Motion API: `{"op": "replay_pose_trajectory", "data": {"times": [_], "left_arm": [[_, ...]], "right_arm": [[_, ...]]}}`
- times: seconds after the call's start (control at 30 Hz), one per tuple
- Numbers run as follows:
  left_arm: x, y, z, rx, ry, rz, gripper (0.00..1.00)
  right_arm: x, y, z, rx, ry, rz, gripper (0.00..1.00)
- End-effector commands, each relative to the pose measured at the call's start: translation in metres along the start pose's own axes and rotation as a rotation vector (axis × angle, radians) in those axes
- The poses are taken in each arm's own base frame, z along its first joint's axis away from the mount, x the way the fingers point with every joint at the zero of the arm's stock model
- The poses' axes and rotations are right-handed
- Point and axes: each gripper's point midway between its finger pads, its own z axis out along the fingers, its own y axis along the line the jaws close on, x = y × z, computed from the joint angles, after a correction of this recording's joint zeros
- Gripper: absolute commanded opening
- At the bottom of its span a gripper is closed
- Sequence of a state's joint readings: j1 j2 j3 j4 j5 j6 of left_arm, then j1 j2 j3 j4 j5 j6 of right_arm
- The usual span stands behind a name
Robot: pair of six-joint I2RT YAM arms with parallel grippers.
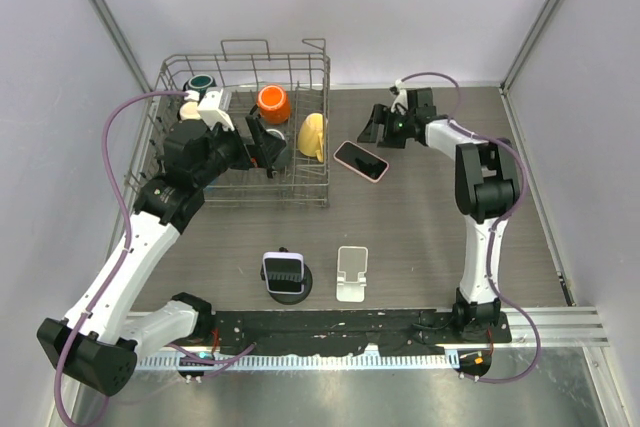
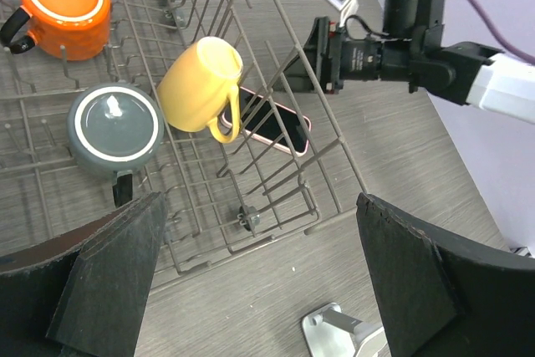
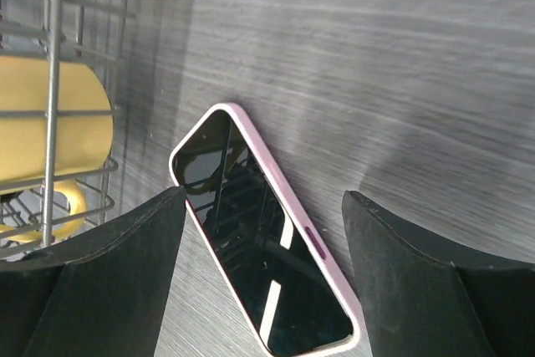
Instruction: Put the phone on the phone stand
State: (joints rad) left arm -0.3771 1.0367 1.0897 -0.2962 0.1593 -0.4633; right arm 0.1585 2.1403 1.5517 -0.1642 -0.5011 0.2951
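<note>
Pre-grasp, with right tool (image 1: 378,127) spread wide, empty, just beside phone (image 1: 361,160) on tabletop (image 1: 420,237). Next: lower, pinch edges, carry to phone stand (image 1: 351,274).

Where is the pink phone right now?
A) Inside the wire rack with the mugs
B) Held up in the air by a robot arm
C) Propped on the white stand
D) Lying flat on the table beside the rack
D: the phone lies flat on the table just right of the rack, and the white stand holds nothing.
</note>
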Motion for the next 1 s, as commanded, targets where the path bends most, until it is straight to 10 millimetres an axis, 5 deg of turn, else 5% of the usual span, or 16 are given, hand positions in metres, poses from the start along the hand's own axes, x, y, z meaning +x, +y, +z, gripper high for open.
{"op": "replay_pose_trajectory", "data": {"times": [0.0,0.53,0.97], "left_arm": [[-0.011,-0.007,0.000,0.035,-0.035,0.009,1.00],[-0.010,-0.008,0.002,0.039,-0.025,0.007,1.00],[-0.008,-0.009,0.003,0.044,-0.018,0.007,1.00]], "right_arm": [[-0.003,0.028,0.005,-0.135,-0.014,-0.022,0.81],[0.069,0.030,0.001,0.070,0.110,-0.315,0.81],[0.082,0.036,-0.002,0.170,0.160,-0.343,0.83]]}}
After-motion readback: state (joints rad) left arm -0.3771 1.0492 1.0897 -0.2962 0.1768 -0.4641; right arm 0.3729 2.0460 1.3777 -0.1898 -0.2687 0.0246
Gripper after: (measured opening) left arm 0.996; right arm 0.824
